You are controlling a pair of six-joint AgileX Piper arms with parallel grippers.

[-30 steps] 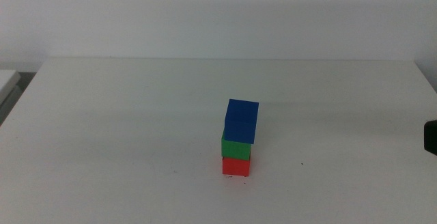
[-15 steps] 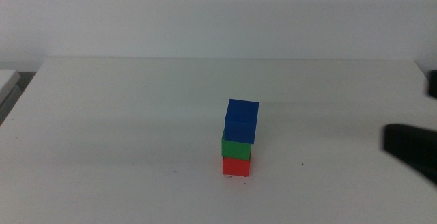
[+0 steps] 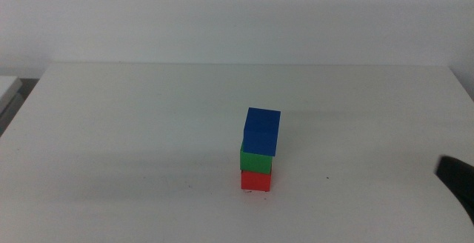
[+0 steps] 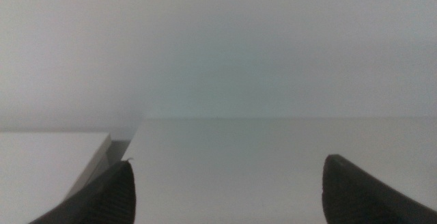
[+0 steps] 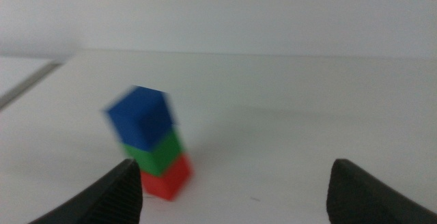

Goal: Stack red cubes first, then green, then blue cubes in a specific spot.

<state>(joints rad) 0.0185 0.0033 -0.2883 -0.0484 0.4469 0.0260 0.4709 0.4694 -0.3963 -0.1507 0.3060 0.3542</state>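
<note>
Stack done center frame: blue cube on green on red. My right gripper is spread, empty; left gripper is spread, still moving.

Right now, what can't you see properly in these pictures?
- Right gripper: middle view, cut off by the picture's right edge; only a dark corner shows.
- Blue cube, green cube, red cube: right wrist view, smeared by blur.
- The specific spot: middle and right wrist views, covered by the stack.
- Left gripper: out of the middle view; its own view shows no cubes, only table.
</note>
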